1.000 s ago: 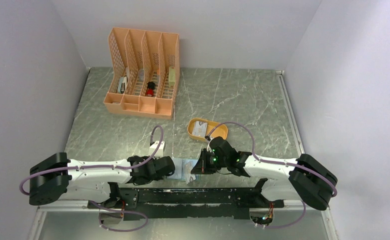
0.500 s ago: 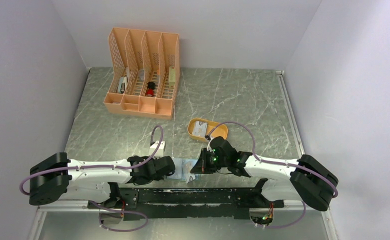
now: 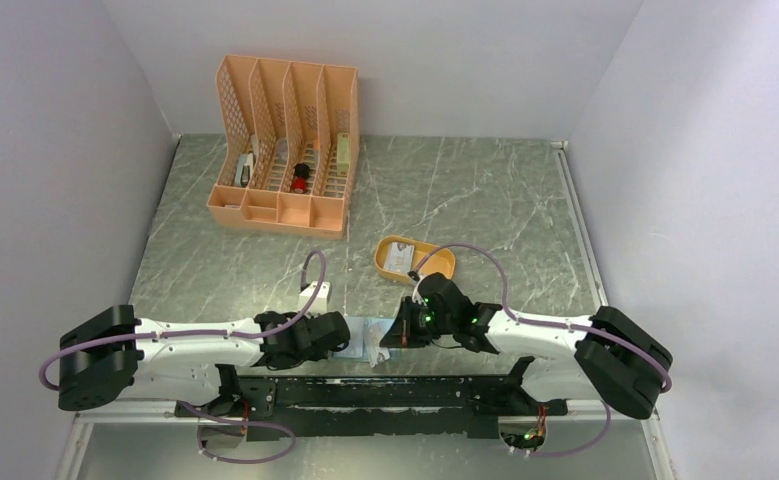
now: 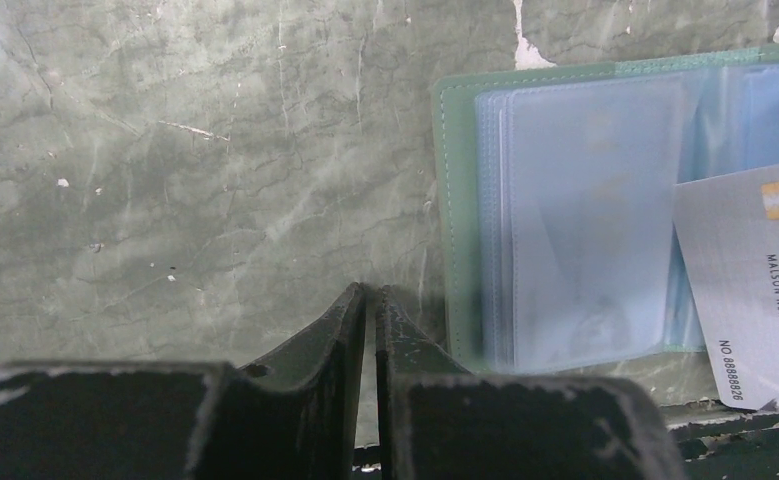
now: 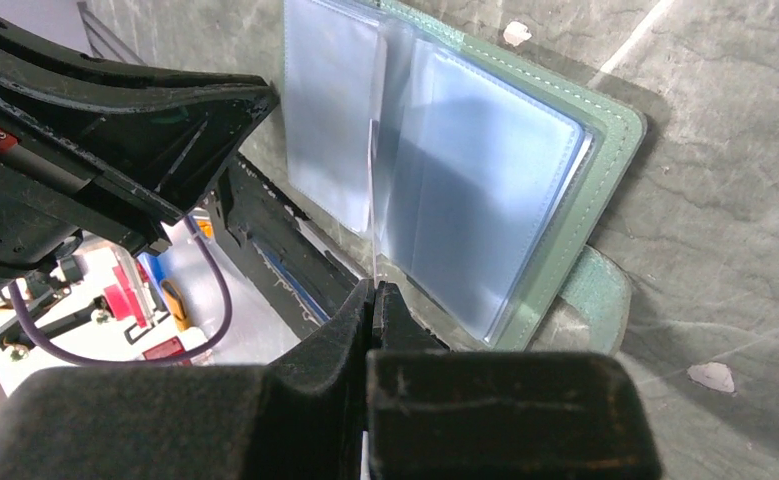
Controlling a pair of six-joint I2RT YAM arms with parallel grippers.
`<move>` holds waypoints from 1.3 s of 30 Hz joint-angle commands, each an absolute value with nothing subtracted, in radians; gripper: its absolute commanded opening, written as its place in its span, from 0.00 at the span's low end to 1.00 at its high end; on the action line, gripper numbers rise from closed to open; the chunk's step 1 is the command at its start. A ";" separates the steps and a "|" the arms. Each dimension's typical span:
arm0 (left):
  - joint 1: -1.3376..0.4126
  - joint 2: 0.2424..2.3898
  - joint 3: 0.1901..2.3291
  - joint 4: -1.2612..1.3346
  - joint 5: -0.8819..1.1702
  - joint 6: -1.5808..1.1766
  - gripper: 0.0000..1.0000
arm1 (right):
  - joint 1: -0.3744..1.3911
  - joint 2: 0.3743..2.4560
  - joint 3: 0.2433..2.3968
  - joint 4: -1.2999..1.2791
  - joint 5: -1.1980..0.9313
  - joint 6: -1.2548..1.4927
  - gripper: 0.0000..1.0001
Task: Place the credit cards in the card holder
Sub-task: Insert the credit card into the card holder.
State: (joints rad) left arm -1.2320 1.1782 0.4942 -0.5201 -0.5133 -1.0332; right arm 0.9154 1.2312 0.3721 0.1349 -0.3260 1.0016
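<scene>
Card holder (image 3: 361,338): lies open and flat on the table (image 3: 465,200) at its 6 o'clock edge, between the two grippers. Sage-green cover, with pale blue clear sleeves (image 4: 575,220) facing up. The snap tab (image 5: 600,290) sticks out from one edge.

Right gripper (image 5: 373,292): jaws clamped on one credit card (image 4: 755,285). The card is silver-grey with a gold chip and dark print. In the left wrist view it slants over the sleeves at the holder's 3 o'clock side; the right wrist view shows it edge-on.

Left gripper (image 4: 370,295): jaws nearly together, with only a thin slit and nothing in it. It sits just beside the holder's 9 o'clock border; contact cannot be told.
</scene>
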 commanded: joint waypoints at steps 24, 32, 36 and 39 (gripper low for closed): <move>-1.227 1.182 0.456 -0.450 -0.458 -1.051 0.12 | 0.910 1.323 0.369 0.268 -0.235 1.089 0.00; -1.227 1.173 0.444 -0.426 -0.439 -1.050 0.10 | 0.912 1.375 0.374 0.318 -0.233 1.122 0.00; -1.227 1.175 0.435 -0.408 -0.426 -1.052 0.09 | 0.913 1.379 0.375 0.318 -0.216 1.140 0.00; -1.227 1.177 0.434 -0.399 -0.419 -1.054 0.08 | 0.913 1.377 0.368 0.319 -0.197 1.157 0.00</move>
